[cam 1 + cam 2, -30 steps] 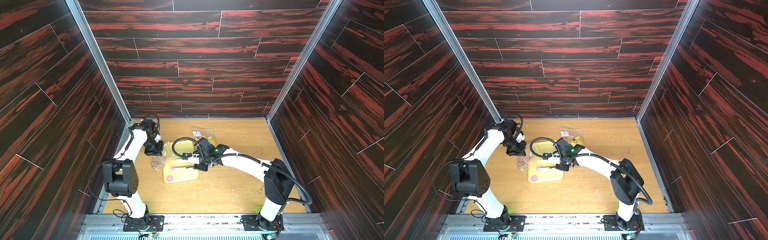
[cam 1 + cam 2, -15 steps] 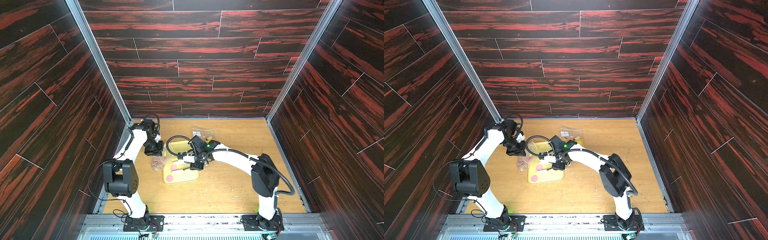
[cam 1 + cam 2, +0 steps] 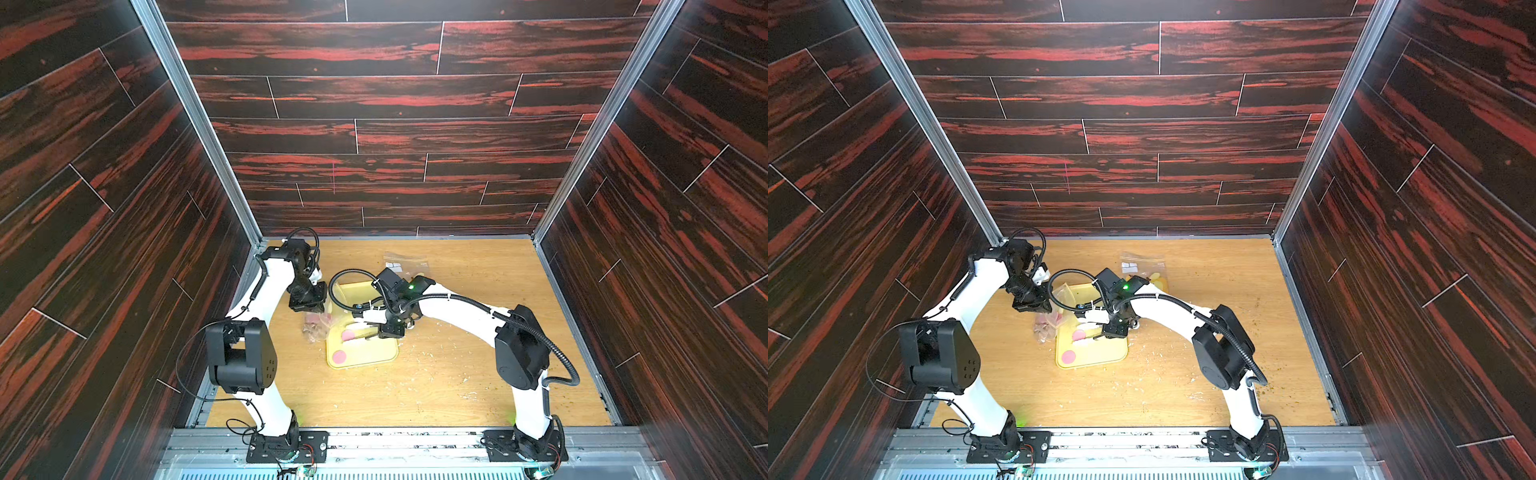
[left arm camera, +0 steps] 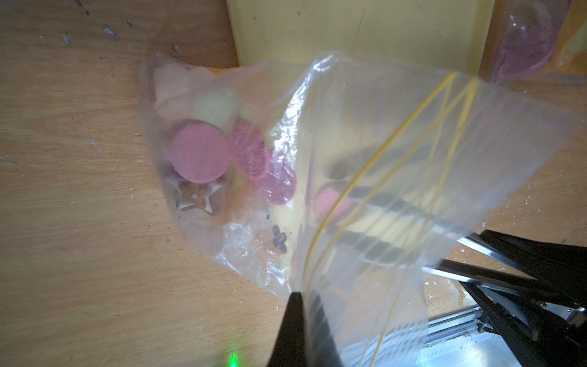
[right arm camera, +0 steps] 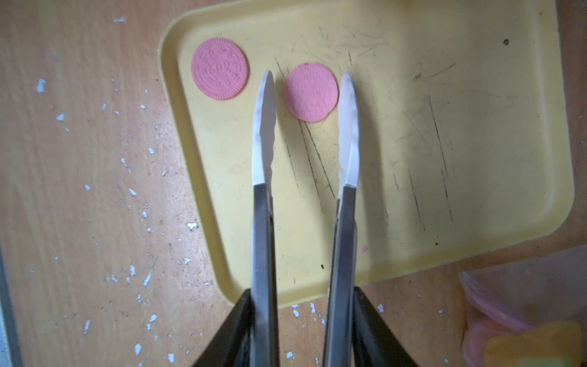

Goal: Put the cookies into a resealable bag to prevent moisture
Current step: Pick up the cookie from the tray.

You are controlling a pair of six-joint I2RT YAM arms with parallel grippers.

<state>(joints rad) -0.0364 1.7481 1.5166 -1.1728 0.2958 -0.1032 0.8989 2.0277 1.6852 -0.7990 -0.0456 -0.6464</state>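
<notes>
While tongs (image 5: 263,206) straddle one cookie (image 5: 310,92), left pincer (image 4: 300,314) seemingly pinches bag (image 4: 365,143).

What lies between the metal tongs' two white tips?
A plain pink round cookie, flat on the yellow plastic tray; the right wrist view shows it.

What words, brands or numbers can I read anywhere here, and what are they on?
No text reads clearly.
Stamp on the pink cookie on the yellow tray: raised pattern with marks in its middle, too blurred to read.
White patches on the clear bag at the table's back: too small to read.
Patterned cookies inside the nearer bag: blurred, unreadable.
</notes>
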